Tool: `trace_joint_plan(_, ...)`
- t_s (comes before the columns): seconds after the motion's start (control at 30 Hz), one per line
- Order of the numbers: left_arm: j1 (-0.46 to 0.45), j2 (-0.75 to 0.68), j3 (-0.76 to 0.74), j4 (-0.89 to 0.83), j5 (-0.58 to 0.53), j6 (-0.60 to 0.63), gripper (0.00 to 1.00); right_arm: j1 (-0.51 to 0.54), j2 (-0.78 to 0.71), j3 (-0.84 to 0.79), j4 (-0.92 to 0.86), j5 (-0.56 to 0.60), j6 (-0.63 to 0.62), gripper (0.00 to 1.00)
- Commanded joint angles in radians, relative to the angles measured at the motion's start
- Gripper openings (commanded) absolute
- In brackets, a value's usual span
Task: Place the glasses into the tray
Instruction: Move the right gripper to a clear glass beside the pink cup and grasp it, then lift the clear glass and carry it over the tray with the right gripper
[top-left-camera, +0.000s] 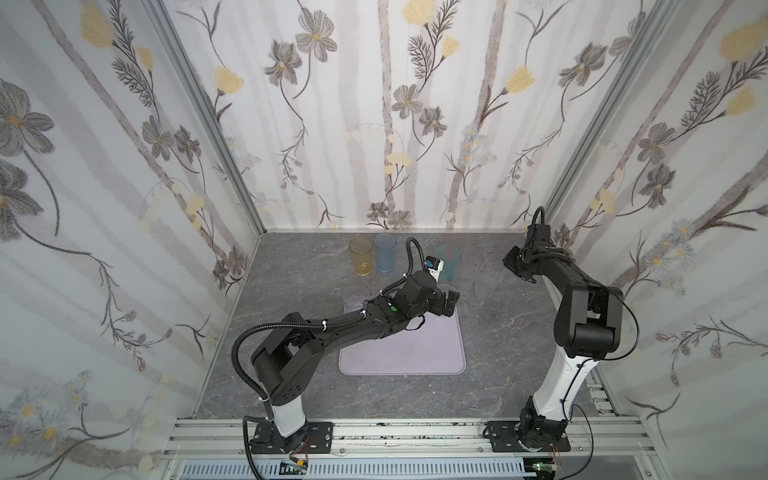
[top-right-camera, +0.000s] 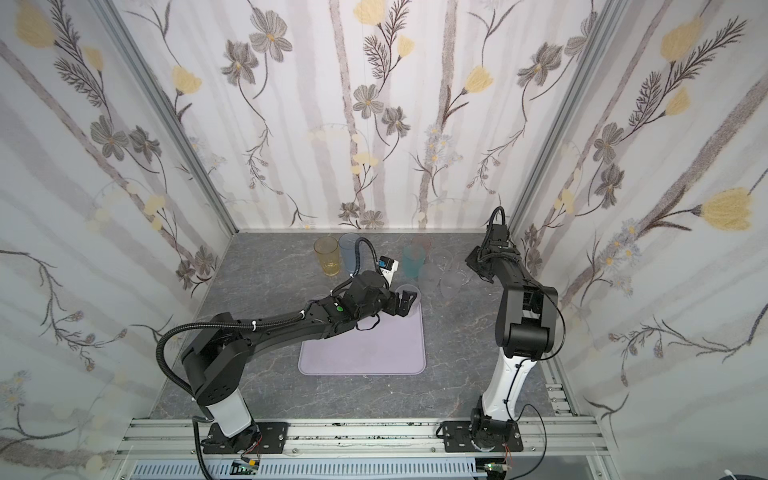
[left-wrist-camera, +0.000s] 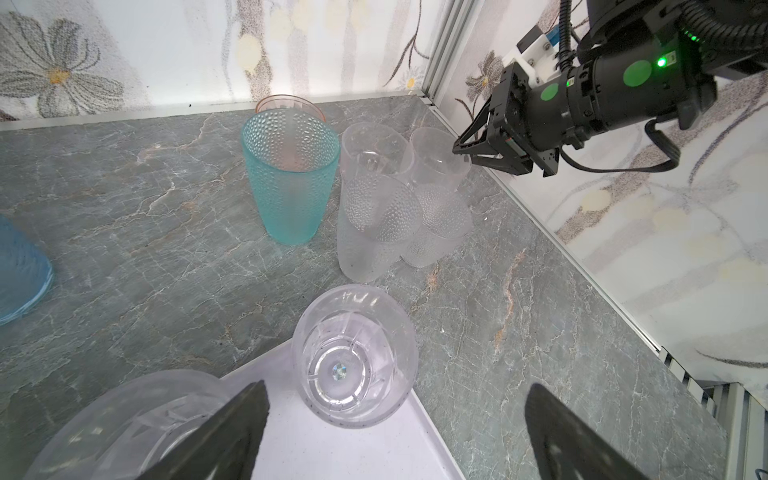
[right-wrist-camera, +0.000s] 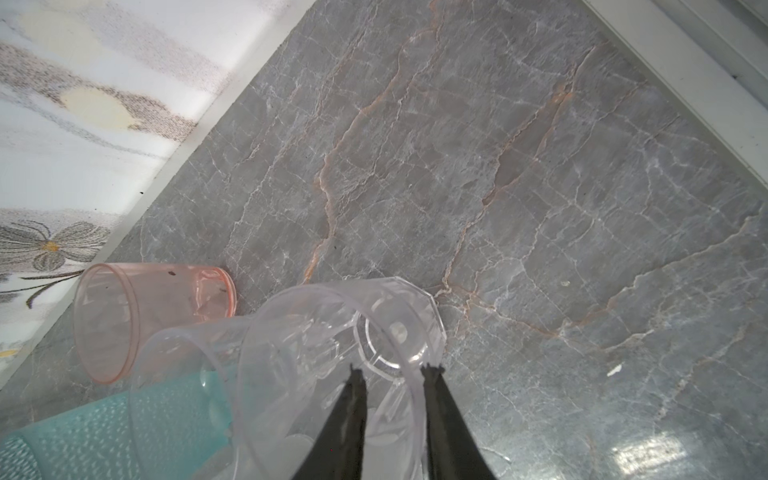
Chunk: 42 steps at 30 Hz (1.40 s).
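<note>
Straddling the rim of a clear glass (right-wrist-camera: 299, 332), your right gripper (right-wrist-camera: 392, 370) may be pinching, can't tell; left gripper (left-wrist-camera: 399, 386) spread wide, second glass (left-wrist-camera: 353, 332) just ahead.

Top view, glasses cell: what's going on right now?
Two arms load glasses into the lilac tray. The left gripper hangs open by a clear glass standing in the tray's far right corner; a second clear glass stands at its far left corner. The right gripper has its jaws astride the wall of a clear tumbler in the back cluster; grip unconfirmed. The amber glass, blue glass, teal glass and pink glass wait on the table.
</note>
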Motion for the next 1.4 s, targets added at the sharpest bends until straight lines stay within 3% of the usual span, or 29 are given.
trace_joint_plan(0.0,0.000,-0.011,-0.007,0.005,-0.025,0.010,0.99,0.000,0.011,-0.006,0.035,-0.009,-0.007,0.20)
trace_joint_plan(0.33,0.001,-0.037,-0.025,0.005,-0.057,0.031,0.99,-0.001,-0.019,-0.036,0.018,0.056,-0.054,0.04)
trace_joint_plan(0.77,0.081,-0.166,-0.067,-0.050,-0.139,0.087,1.00,0.042,-0.330,-0.069,-0.114,0.164,-0.098,0.00)
trace_joint_plan(0.93,0.170,-0.215,-0.054,-0.241,-0.178,0.099,1.00,0.166,-0.471,-0.083,-0.196,0.189,-0.114,0.00)
trace_joint_plan(1.07,0.251,-0.309,-0.119,-0.291,-0.172,0.093,1.00,0.303,-0.561,-0.078,-0.271,0.178,-0.114,0.00)
trace_joint_plan(1.37,0.438,-0.495,-0.255,-0.323,-0.141,0.073,1.00,0.726,-0.581,-0.073,-0.332,0.134,0.004,0.00)
